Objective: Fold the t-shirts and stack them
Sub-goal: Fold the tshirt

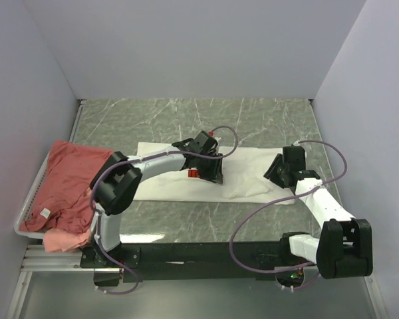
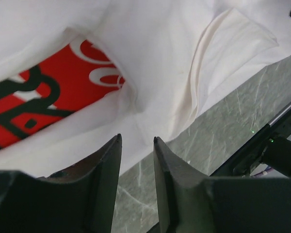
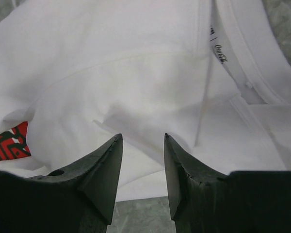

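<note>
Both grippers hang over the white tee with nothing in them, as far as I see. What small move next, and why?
Probably lower both to the cloth and close on it. The left gripper and right gripper stand open and empty just above the white t-shirt, which lies flat as a long band, its red print partly covered. A crosswise fold needs a grip at one end.
</note>
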`<state>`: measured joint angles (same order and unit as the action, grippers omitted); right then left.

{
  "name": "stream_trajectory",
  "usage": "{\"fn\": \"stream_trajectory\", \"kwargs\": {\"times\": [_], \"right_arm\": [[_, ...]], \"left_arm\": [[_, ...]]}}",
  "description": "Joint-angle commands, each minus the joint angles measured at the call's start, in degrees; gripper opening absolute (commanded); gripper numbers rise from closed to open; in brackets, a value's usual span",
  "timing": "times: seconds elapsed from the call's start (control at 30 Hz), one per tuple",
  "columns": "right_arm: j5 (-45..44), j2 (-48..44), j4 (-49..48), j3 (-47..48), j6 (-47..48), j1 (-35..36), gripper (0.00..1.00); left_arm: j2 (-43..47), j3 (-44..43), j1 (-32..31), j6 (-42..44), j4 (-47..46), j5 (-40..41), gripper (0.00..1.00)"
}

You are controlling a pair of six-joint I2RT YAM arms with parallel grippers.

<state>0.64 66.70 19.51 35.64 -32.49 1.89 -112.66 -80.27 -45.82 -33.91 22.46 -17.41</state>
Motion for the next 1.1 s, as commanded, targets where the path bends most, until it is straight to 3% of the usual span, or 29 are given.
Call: {"fn": "stream_trajectory", "kwargs": {"times": [0.0, 0.17, 0.33, 0.83, 0.9, 1.07], "right_arm": [[-1.5, -0.3, -2.0, 1.9, 1.7, 2.6, 0.47], [-2.4, 5.7, -2.6, 5.4, 3.4, 7.2, 0.52], [-3.4, 9.7, -4.3, 6.9, 5.1, 7.3, 0.56], [-1.3, 11.1, -6.4, 5.0, 3.7, 11.2, 0.53], [-1.5, 11.3, -6.2, 4.8, 3.2, 11.3, 0.50], [-2.1, 11.4, -5.3, 4.6, 2.8, 11.3, 0.23]], "left_arm": [[6.6, 3.4, -0.1, -3.3, -3.8, 4.0, 0.40], [5.7, 7.1, -1.4, -4.8, -5.9, 3.0, 0.45], [3.8, 5.9, -3.3, -4.6, -6.4, 2.7, 0.49], [-2.2, 2.4, -4.8, -5.8, -6.5, 2.2, 0.47], [-2.4, 2.2, -4.9, -5.9, -6.5, 2.0, 0.46], [-2.4, 1.8, -5.0, -6.1, -5.9, 2.0, 0.39]]}}
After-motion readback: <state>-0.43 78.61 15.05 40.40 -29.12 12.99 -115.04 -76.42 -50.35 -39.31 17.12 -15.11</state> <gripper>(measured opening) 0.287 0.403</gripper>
